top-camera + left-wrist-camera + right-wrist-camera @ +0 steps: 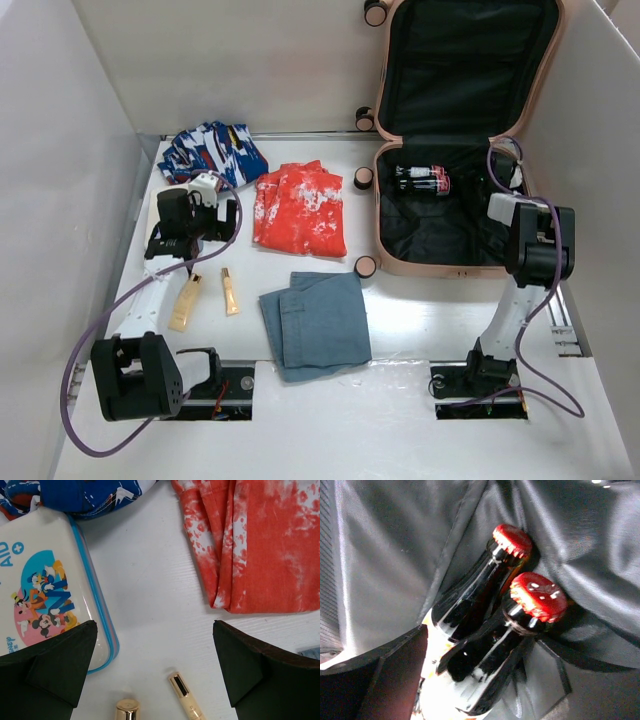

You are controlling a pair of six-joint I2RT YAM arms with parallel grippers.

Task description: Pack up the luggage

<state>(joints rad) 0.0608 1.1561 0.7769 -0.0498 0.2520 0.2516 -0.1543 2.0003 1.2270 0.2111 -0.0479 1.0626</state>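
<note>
The large peach-pink hard-shell luggage (440, 268) lies open at the white table's (420, 320) far right. The left gripper (155, 630) is spread wide beside a folded orange-and-white cloth (270, 545). The right gripper (503, 200) hangs over two dark red-capped glass bottles (485, 630) inside the luggage; it is opening.

Two bottles (422, 180) lie inside the luggage (430, 228); a folded shirt (298, 208) lies left of it, and folded jeans (316, 323) lie before the shirt.
</note>
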